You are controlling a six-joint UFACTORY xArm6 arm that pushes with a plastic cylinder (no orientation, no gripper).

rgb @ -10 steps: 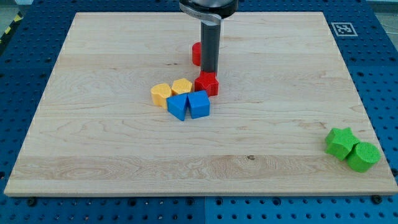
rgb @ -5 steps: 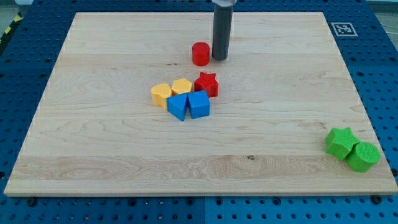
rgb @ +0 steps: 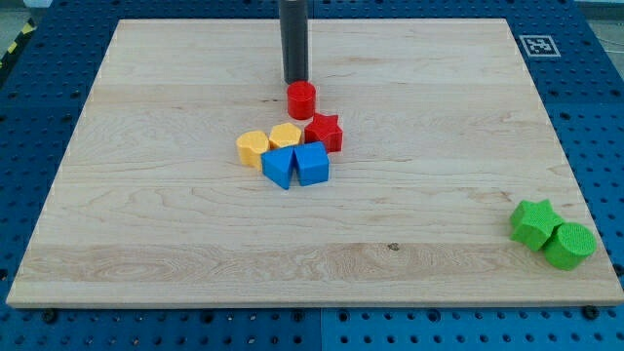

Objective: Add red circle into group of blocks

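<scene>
The red circle (rgb: pixel 302 99) sits on the wooden board, just above the group of blocks. The group holds a red star (rgb: pixel 325 132), two yellow blocks (rgb: pixel 253 148) (rgb: pixel 286 136) and two blue blocks (rgb: pixel 278 167) (rgb: pixel 312 163). A small gap shows between the red circle and the red star and yellow block below it. My tip (rgb: pixel 294 81) is right above the red circle, toward the view's top, close to or touching its upper left edge.
A green star (rgb: pixel 533 222) and a green round block (rgb: pixel 569 245) lie together near the board's lower right corner. A printed marker (rgb: pixel 538 45) sits at the board's upper right corner.
My tip moved from beside the red star up and around the red circle to its top side. The red circle has slid down and left, closer to the group.
</scene>
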